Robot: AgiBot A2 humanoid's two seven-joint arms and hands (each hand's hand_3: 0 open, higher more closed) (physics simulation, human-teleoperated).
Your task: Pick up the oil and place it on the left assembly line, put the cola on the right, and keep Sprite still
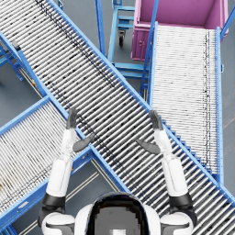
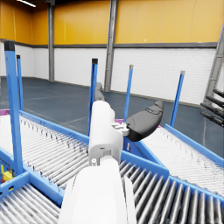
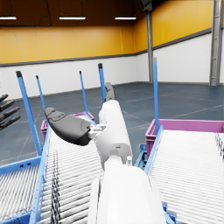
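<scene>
Both arms reach forward over the wide diagonal roller conveyor (image 1: 105, 92). The left hand (image 1: 72, 129) hangs above that conveyor's near blue rail, where the left line (image 1: 27, 147) meets it. Its fingers are straight and pointing ahead, the thumb splayed out toward the middle, and it grips nothing. The right hand (image 1: 158, 134) mirrors it over the rollers, well apart from the left, with its fingers extended, its thumb angled inward and its palm empty. From either wrist view the thumbs stand clear of the fingers, and I cannot tell whether either hand touches the rollers. The right line (image 1: 183, 92) runs away to a pink bin (image 1: 183, 13) at its far end. Oil, cola and Sprite: I cannot place any of them from here. A small yellow-and-red object (image 2: 5, 175) sits at the edge of the left wrist view, behind a blue post (image 2: 13, 109); it is too small to identify.
</scene>
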